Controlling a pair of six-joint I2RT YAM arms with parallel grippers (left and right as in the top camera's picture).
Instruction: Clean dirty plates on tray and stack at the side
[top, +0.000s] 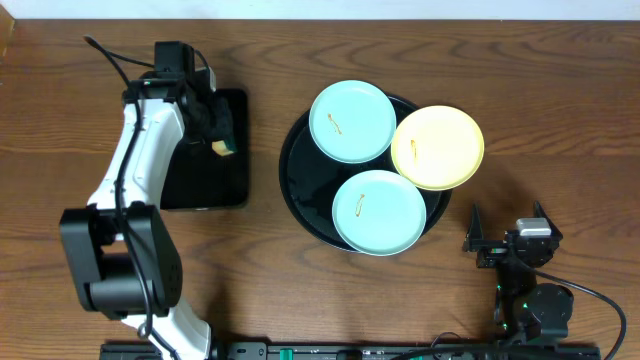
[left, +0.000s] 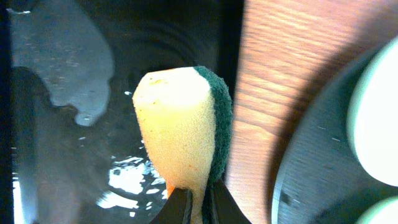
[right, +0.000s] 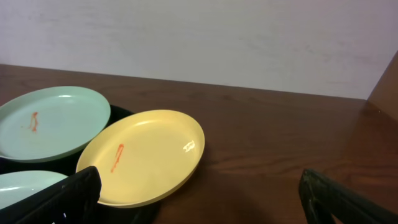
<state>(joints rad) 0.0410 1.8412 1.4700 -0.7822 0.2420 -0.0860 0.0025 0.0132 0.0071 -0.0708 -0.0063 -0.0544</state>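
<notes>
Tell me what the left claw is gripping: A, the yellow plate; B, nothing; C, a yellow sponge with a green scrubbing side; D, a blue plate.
C: the left claw is shut on the sponge, its yellow foam and green pad showing clearly in the wrist view.

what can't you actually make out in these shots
- Overhead: the left gripper and most of the sponge sit hidden under the arm's own wrist.
- Left wrist: its fingers are cut off by the bottom edge; the plates are blurred slivers at the right edge.
- Right wrist: the near blue plate is cut by the bottom edge and a finger of the right gripper.
- Overhead: the orange marks are too small to identify.
</notes>
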